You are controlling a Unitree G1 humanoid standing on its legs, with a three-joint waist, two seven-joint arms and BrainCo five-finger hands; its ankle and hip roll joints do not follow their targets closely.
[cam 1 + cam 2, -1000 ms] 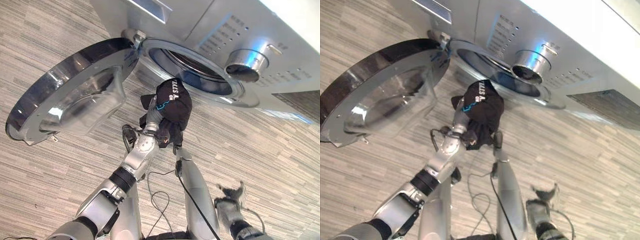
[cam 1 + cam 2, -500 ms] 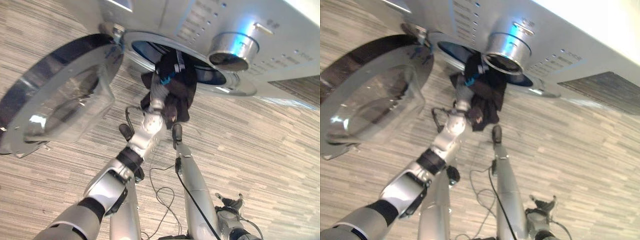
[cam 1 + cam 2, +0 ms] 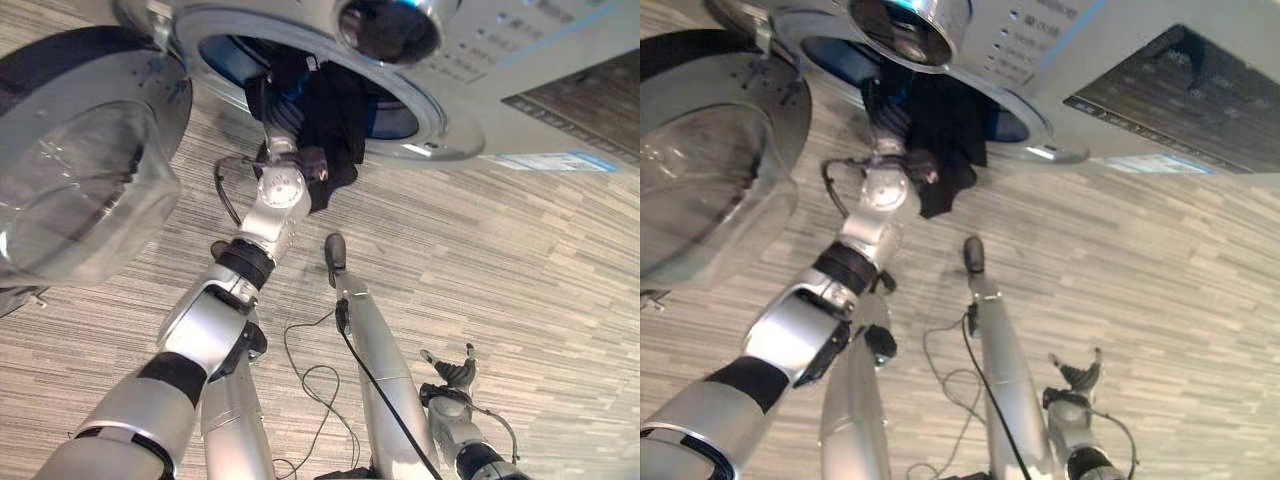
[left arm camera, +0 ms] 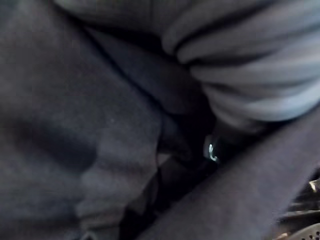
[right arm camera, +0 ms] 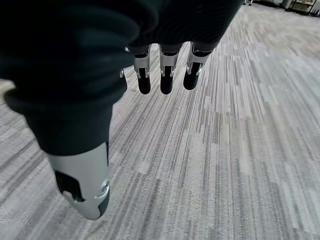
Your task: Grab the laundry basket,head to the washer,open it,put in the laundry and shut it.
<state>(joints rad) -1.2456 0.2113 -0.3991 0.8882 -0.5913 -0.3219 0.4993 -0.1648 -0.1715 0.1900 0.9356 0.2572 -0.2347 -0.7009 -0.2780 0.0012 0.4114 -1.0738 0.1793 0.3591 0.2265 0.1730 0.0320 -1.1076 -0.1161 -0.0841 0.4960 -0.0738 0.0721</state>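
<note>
- The washer (image 3: 520,60) stood over striped grey flooring (image 3: 520,250), its round door (image 3: 70,150) swung wide open toward the robot's left.
- A dark garment (image 3: 330,120) hung across the drum opening's lower rim, partly inside; half a second before, it had only reached the rim.
- The left hand (image 3: 285,110) was buried in that cloth at the opening, its fingers nearly closed.
- The right hand (image 3: 450,372) hung low near the floor, fingers relaxed and holding nothing.
</note>
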